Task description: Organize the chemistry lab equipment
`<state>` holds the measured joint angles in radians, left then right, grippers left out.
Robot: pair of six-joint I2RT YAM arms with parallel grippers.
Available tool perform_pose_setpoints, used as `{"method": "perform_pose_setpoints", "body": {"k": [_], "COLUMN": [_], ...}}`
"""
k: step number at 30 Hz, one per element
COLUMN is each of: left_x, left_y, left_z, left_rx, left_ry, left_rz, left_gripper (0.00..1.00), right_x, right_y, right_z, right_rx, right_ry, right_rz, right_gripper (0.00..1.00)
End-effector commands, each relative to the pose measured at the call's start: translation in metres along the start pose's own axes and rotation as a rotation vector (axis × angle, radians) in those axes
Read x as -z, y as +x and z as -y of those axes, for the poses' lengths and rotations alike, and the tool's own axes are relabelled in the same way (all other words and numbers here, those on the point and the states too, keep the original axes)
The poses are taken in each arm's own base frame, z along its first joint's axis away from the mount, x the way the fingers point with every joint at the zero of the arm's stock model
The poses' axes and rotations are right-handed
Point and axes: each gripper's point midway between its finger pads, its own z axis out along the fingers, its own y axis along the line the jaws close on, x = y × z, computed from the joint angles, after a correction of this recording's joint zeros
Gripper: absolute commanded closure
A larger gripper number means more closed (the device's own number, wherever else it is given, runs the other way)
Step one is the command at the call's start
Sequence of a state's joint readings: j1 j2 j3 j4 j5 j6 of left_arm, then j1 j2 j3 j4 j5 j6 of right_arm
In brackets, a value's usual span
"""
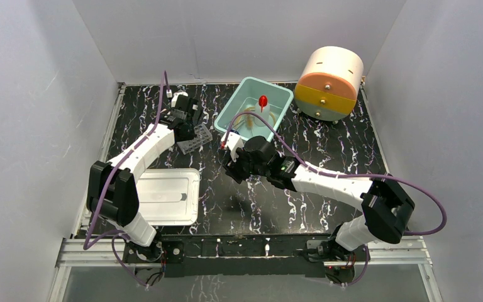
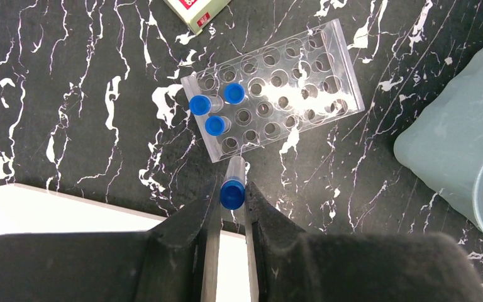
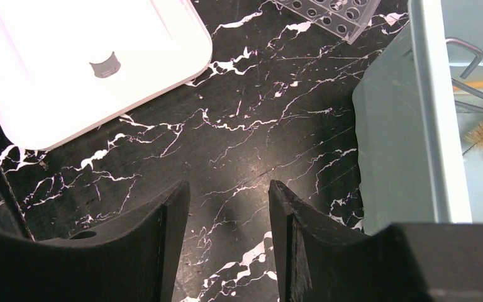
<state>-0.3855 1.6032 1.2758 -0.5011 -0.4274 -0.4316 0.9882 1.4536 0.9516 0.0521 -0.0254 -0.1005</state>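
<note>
Blue-capped tube (image 2: pixel 232 195), pinched in the left gripper (image 2: pixel 233 186), needs lining up upright over a free rack (image 2: pixel 305 66) hole; right gripper (image 3: pixel 227 189) hangs open, empty.

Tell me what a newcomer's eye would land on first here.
The left end effector pinches a blue-capped tube just short of the clear tube rack, where three more capped tubes stand at one end. At the back, a red-nozzled wash bottle stands in a teal bin, beside a big cream, orange and yellow drum.
</note>
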Motion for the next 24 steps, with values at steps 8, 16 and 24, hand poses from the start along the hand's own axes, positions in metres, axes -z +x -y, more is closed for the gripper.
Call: {"method": "perform_pose_setpoints", "body": {"k": [8,16,24], "left_x": [-0.01,-0.017,-0.022], "left_y": [-0.006,0.0,0.006], "left_z": [-0.01,-0.008,-0.006], "left_rx": [0.005,0.011,0.007], "left_ry": [-0.076,-0.07,-0.062], "left_rz": [0.052,0.046,0.034], "left_gripper": [0.92,0.92,0.92], "right_x": [0.006,0.007,0.006], "right_y": [-0.02,-0.018,-0.018], "right_z": [0.004,0.002,0.002], "right_rx": [-0.013,-0.021,-0.024], "right_ry": [0.018,0.008,0.005], "right_rz": [0.062,0.056,0.054], "right_gripper": [0.43,0.43,0.42]}}
